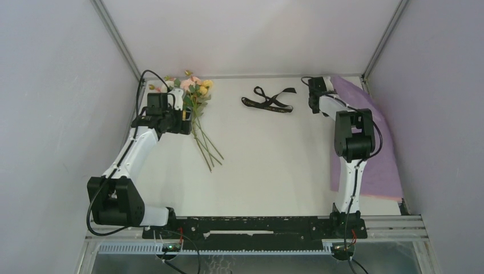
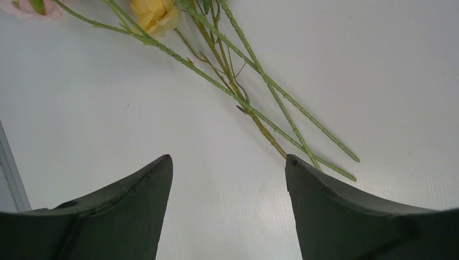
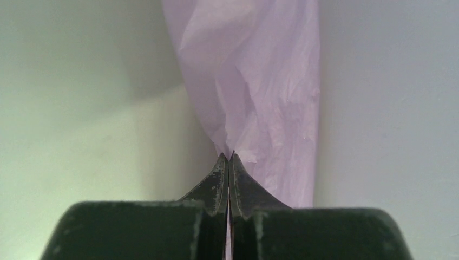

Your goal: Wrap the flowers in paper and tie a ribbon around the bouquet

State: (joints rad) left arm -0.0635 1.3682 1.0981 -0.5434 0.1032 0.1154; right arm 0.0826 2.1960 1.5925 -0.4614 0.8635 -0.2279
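Note:
The flowers [image 1: 196, 90] lie at the far left of the table, pink, yellow and white blooms with thin green stems [image 2: 246, 105] fanning toward the near side. My left gripper [image 2: 229, 162] hovers open just beside the stems, with only bare table between its fingers. The black ribbon [image 1: 268, 101] lies looped at the far middle. The lilac paper [image 1: 374, 145] lies along the right side. Its left edge [image 3: 260, 81] is lifted and crumpled, and my right gripper [image 3: 229, 157] is shut on it, with a thin strip of the sheet showing between the jaws.
Grey enclosure walls stand close on the left, right and back. The right wall [image 1: 439, 114] runs just beyond the paper. A metal rail [image 1: 257, 225] with both arm bases crosses the near edge. White tabletop [image 1: 274, 160] lies between the stems and the paper.

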